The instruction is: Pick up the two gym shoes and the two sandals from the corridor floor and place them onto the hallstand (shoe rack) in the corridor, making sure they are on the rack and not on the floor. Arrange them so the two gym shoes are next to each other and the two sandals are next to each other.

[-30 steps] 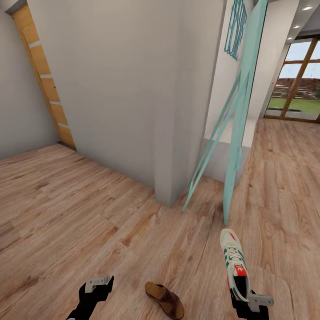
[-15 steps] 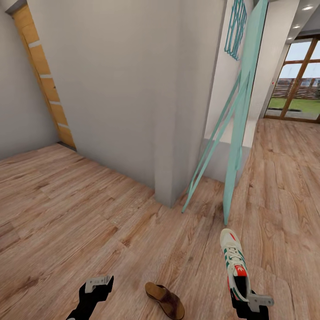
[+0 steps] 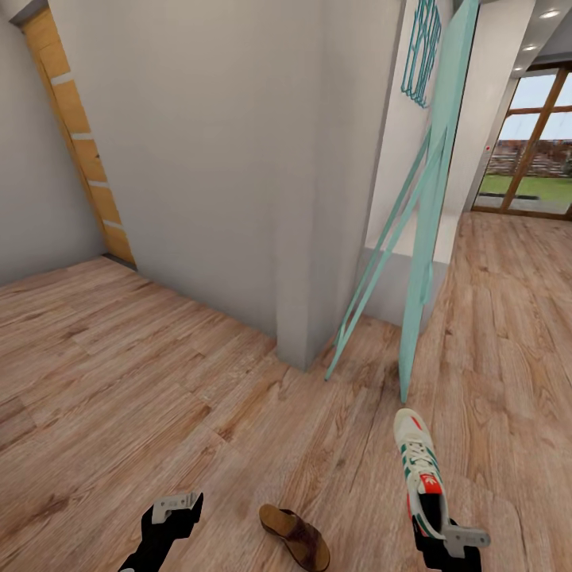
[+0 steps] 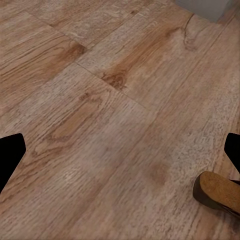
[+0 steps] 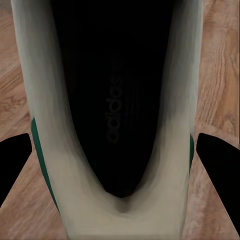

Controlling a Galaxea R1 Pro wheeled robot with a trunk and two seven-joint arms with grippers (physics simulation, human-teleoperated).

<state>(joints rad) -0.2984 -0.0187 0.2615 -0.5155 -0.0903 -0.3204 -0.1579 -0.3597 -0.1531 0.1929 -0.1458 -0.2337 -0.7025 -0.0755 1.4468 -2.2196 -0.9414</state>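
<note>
Right gripper [image 3: 439, 534] pinches a gym shoe [image 3: 419, 470] by the heel above the corridor floor [image 3: 159, 381]; its wrist cam peers inside. Left gripper [image 3: 176, 508] is spread, sandal [image 3: 295, 536] just beside.

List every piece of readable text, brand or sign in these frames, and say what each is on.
"adidas": printed on the dark insole of the gym shoe, seen in the right wrist view.
Teal shape on the wall: seen edge-on, can't tell whether it's lettering; nothing readable.
Red-orange tongue patch on the shoe: too small to read.
</note>
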